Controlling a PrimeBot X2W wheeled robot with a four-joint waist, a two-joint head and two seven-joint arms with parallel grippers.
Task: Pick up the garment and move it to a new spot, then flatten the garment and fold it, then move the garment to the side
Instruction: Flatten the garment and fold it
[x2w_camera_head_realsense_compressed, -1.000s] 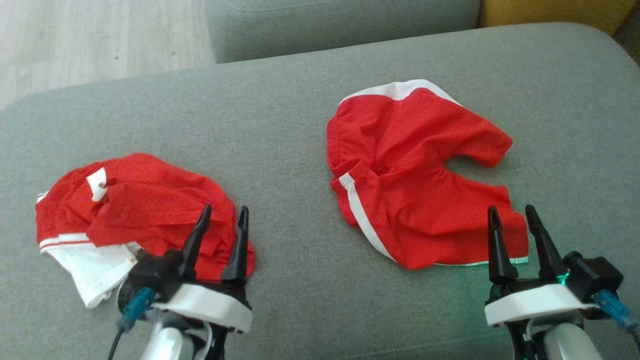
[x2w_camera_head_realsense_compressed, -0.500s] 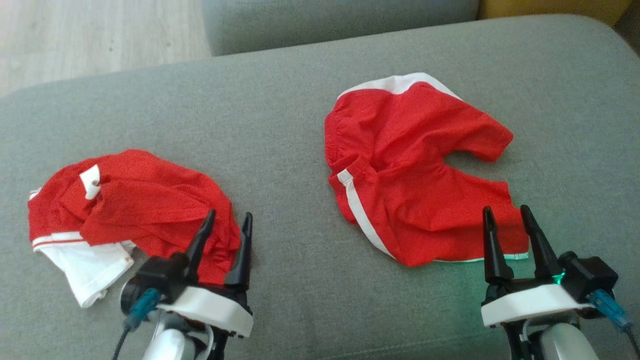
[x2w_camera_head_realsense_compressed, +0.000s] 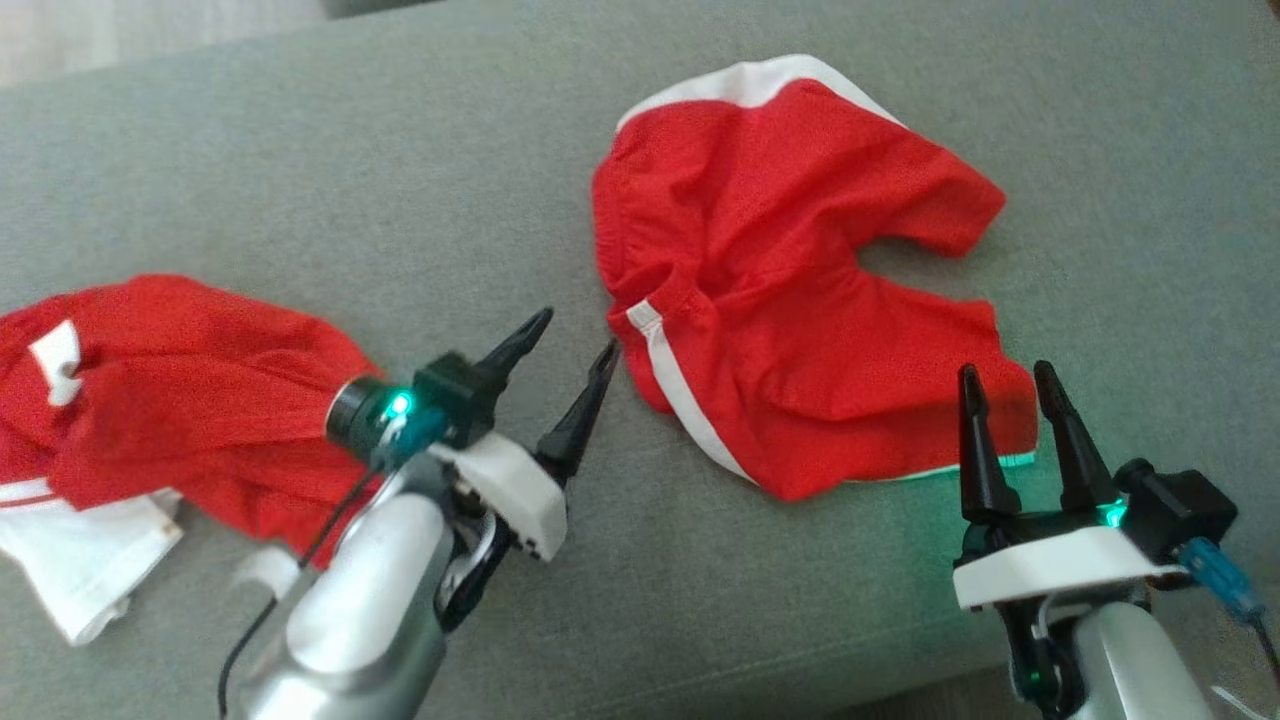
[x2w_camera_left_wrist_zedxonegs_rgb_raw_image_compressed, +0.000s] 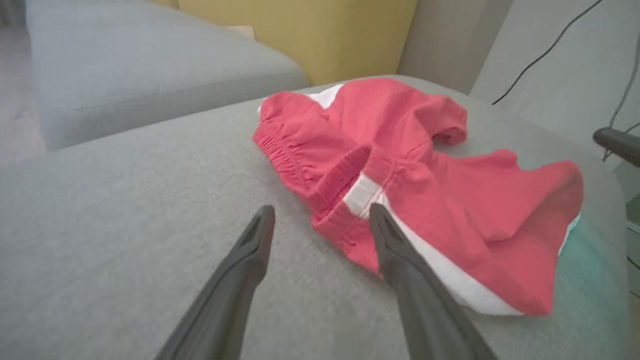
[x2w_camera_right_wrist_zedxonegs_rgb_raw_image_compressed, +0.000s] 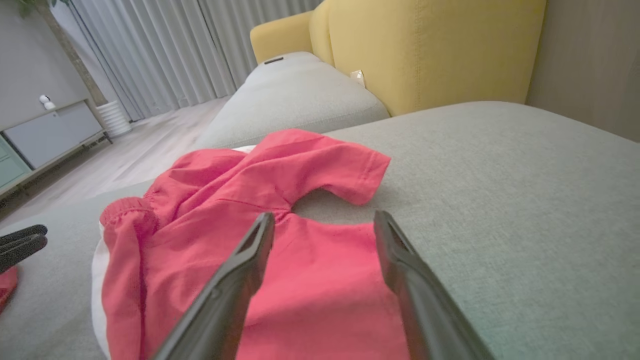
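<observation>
jaws spread, shorts not yet lifted

your left gripper (x2w_camera_head_realsense_compressed: 580, 330) angles at the waistband corner of the red shorts (x2w_camera_head_realsense_compressed: 780, 300), which lie rumpled on the grey cushion (x2w_camera_head_realsense_compressed: 300, 150). your right gripper (x2w_camera_head_realsense_compressed: 1004, 369) hangs over a leg hem. both are wide apart and empty, likely set for a 2-point lift.

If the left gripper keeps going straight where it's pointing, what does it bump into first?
Probably the red shorts: the open left gripper aims at their near waistband edge by the white stripe, though it might touch the grey cushion first.

Right hand (x2w_camera_right_wrist_zedxonegs_rgb_raw_image_compressed: 324, 215) spread wide over red shorts (x2w_camera_right_wrist_zedxonegs_rgb_raw_image_compressed: 240, 200) on grey cushion (x2w_camera_right_wrist_zedxonegs_rgb_raw_image_compressed: 500, 175).
</observation>
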